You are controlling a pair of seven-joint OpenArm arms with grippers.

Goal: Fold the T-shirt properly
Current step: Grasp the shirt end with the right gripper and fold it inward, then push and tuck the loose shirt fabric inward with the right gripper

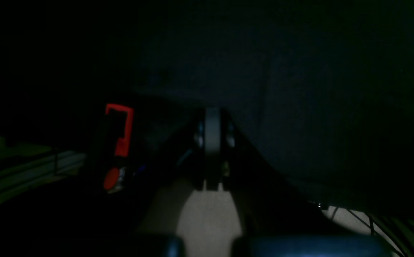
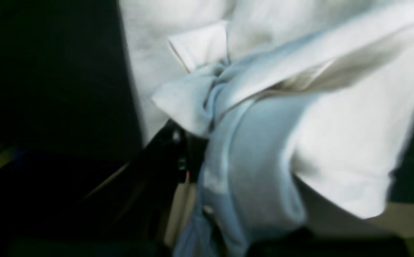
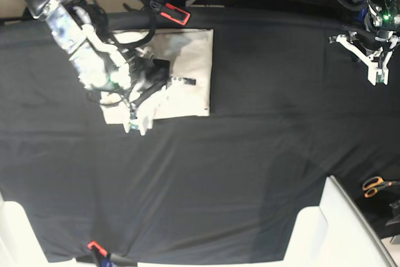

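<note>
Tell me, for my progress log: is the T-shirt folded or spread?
Folded: the T-shirt lies as a compact rectangle, one edge gripped by the right tool.

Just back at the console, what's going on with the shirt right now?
The right gripper is down on the T-shirt at the far left of the black tablecloth, shut on a bunched fold of cloth, as the right wrist view shows. The shirt already lies as a compact rectangle. The left gripper is shut and empty, parked clear of the shirt at the far right.
</note>
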